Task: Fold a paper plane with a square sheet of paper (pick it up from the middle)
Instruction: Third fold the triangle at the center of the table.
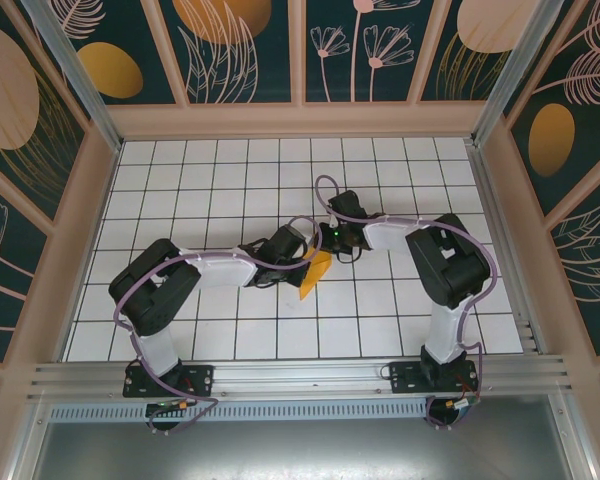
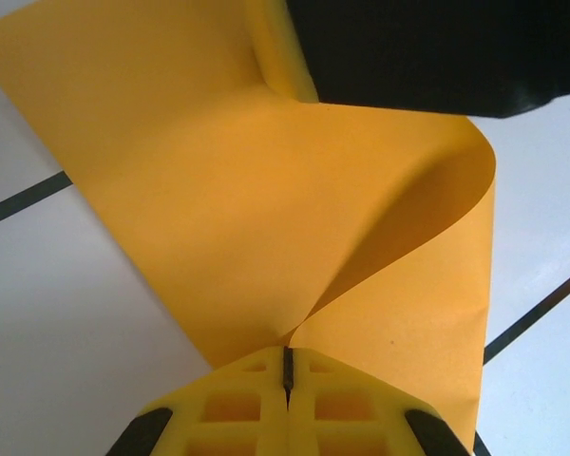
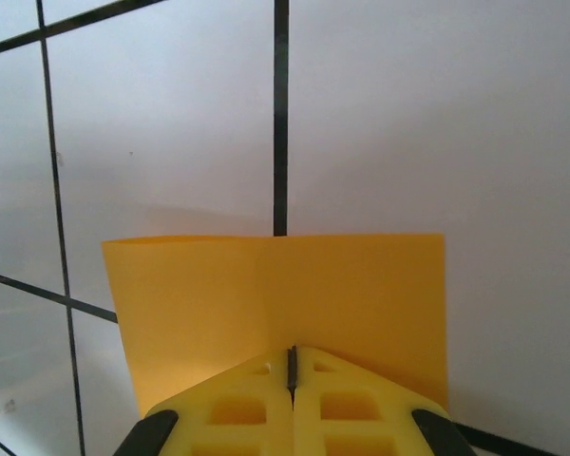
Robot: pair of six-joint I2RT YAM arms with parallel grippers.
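- Thin orange-yellow square paper sheet [image 1: 315,275] hung curled above the worktop's [image 1: 230,330] middle, unfinished.
- The left pincer [image 2: 287,359] and right pincer [image 3: 291,359] gripped it, fully closed; folding seemingly remained.

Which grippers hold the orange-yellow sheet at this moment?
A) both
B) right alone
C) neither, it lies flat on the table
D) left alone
A: each wrist view shows shut jaws pinching the sheet, the left gripper on a curled part, the right gripper on a flat part.
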